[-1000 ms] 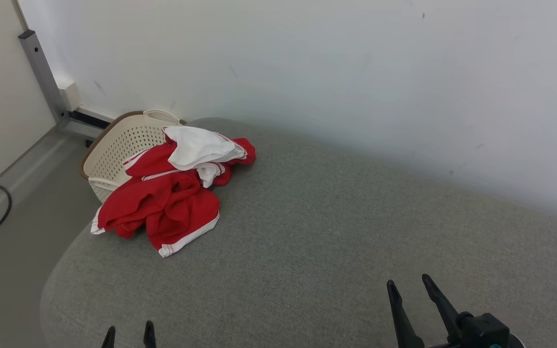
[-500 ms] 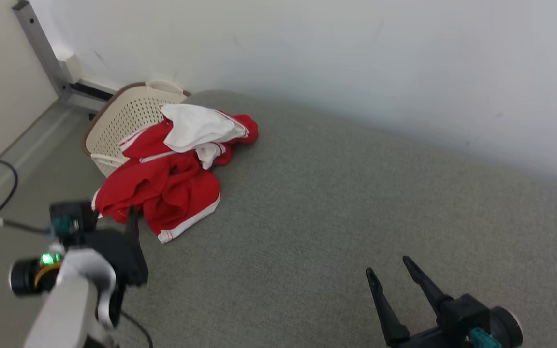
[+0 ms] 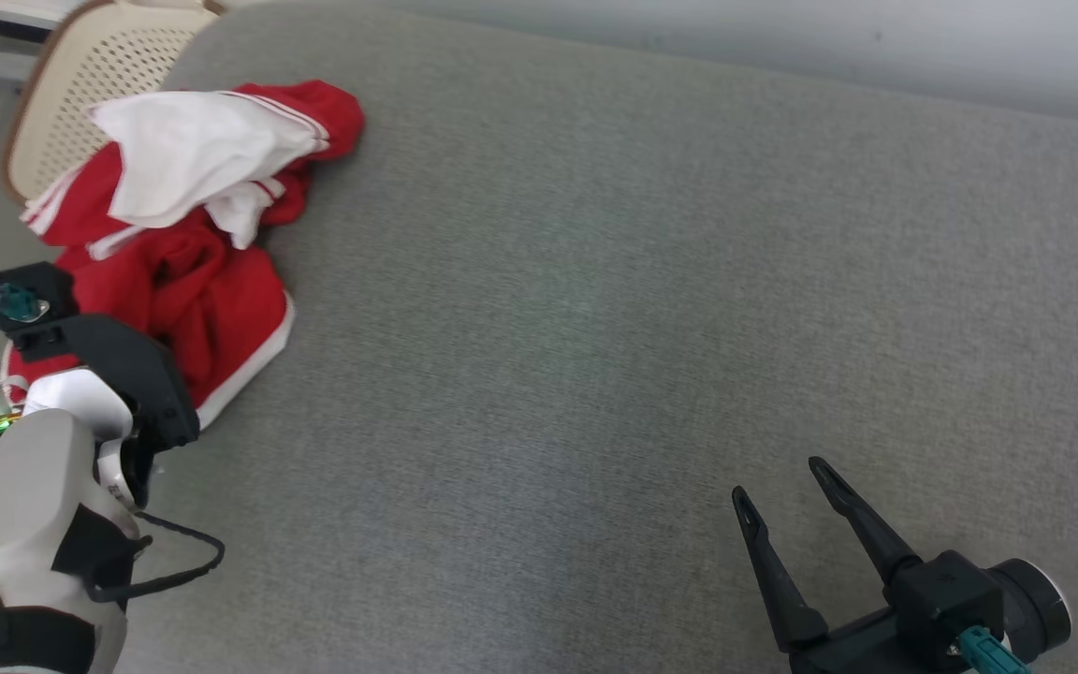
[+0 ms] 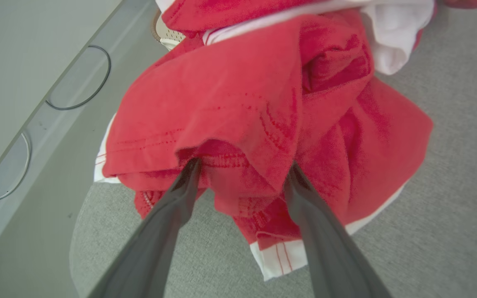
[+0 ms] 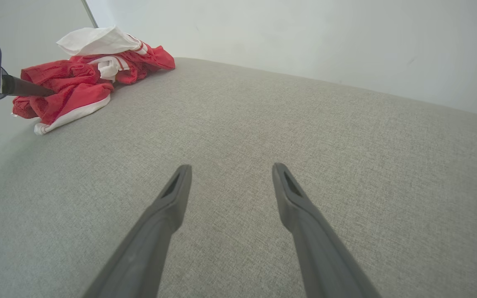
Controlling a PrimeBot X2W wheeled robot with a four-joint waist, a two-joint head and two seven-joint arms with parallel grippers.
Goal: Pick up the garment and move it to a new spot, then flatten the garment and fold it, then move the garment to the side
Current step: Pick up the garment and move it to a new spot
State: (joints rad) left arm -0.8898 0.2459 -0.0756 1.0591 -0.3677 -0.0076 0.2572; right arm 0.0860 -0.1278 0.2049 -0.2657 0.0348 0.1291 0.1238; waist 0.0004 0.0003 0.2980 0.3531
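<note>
garment (image 3: pixel 211 300): crumpled red-and-white heap on grey surface (image 3: pixel 595 328), draped against perforated basket (image 3: pixel 80 75) | left gripper (image 4: pixel 243 163): fingers spread, garment fold between tips | right gripper (image 3: pixel 779 477): fingers spread, empty, well apart from garment

Pale grey forearm (image 3: pixel 20 496), black wrist (image 3: pixel 123 360) — teal connector (image 3: pixel 20 302), long dark fingers (image 3: pixel 771 573)

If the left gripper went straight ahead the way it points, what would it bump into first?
The crumpled red garment. The left gripper is open with its tips right at a red fold, so cloth comes first. Whether they touch it yet is unclear.
</note>
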